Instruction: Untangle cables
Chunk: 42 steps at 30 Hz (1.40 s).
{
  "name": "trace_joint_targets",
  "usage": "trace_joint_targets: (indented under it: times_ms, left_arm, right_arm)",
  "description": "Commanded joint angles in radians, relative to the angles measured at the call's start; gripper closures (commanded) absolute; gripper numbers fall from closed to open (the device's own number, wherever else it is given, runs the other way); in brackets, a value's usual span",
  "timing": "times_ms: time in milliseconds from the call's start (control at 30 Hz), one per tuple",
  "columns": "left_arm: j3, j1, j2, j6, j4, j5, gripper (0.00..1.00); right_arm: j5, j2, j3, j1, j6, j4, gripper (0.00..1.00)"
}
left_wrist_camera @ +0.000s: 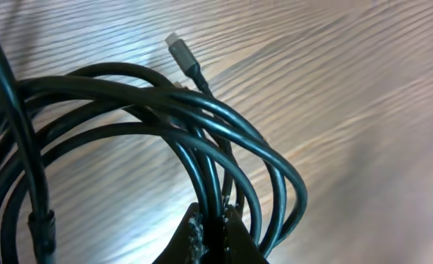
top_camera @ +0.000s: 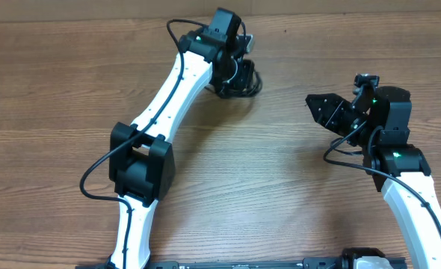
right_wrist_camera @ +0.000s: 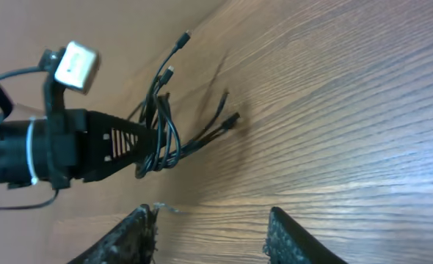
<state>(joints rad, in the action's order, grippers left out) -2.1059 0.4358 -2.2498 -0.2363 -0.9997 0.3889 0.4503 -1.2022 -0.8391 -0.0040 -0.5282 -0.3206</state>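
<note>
cables (top_camera: 254, 81) mostly hidden beneath left gripper (top_camera: 234, 73) overhead, their loops cut off at left wrist view's edges

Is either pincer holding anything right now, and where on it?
Left pincer pinches the cable bundle across several loops; right pincer holds nothing.

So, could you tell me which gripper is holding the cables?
The left gripper, pinched shut on the cables; the right gripper stands open, away from them.

Black cables (right_wrist_camera: 163, 139): thin cords bunched in overlapping loops, silver-tipped plug ends (left_wrist_camera: 174, 40) splaying outward, at the worktop's (top_camera: 295, 224) far side.
</note>
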Motion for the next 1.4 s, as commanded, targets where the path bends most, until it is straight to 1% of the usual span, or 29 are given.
trace_joint_targets:
  times_ms: [0,133,233,367,467,567,633,700,800,967,1167,1267,1367]
  left_arm:
    - [-0.04,-0.016,0.038,-0.122,0.004,0.179,0.96]
    - [-0.04,-0.026,0.038,-0.179,0.023,0.351,0.96]
    - [-0.04,-0.03,0.038,-0.25,0.046,0.43,0.96]
    - [-0.04,-0.029,0.038,-0.41,0.06,0.441,0.96]
    - [-0.04,-0.029,0.038,-0.531,0.058,0.441,0.95]
    - [-0.04,-0.029,0.038,-0.584,0.059,0.443,0.96]
    - [-0.04,-0.029,0.038,-0.626,0.058,0.444,0.96]
    - [-0.04,-0.028,0.038,-0.658,0.058,0.456,0.96]
    - [-0.04,-0.027,0.038,-0.724,0.061,0.509,0.96]
    - [-0.04,-0.028,0.038,-0.78,0.072,0.583,0.96]
    - [-0.04,-0.028,0.038,-0.805,0.074,0.543,0.96]
    - [-0.04,-0.028,0.038,-0.851,0.084,0.546,0.96]
    - [-0.04,-0.026,0.038,-0.93,0.098,0.548,0.96]
  right_arm:
    - [0.018,-0.012,-0.024,0.005,-0.048,0.019,0.46]
    - [0.042,-0.039,-0.024,0.019,-0.048,0.025,0.44]
    - [0.08,-0.068,-0.024,0.037,-0.049,0.035,0.43]
    - [0.116,-0.099,-0.024,0.067,-0.055,0.079,0.43]
    - [0.117,-0.117,-0.024,0.096,-0.11,0.126,0.44]
    - [0.117,-0.132,-0.024,0.113,-0.139,0.178,0.44]
    - [0.116,-0.142,-0.024,0.124,-0.139,0.219,0.48]
    - [0.109,-0.148,-0.024,0.131,-0.156,0.237,0.49]
    - [0.083,-0.158,-0.024,0.134,-0.162,0.241,0.53]
    - [0.068,-0.179,-0.024,0.134,-0.229,0.274,0.53]
    - [0.074,-0.186,-0.024,0.135,-0.261,0.328,0.53]
    - [0.075,-0.186,-0.024,0.141,-0.261,0.332,0.54]
    - [0.075,-0.186,-0.024,0.151,-0.261,0.332,0.54]
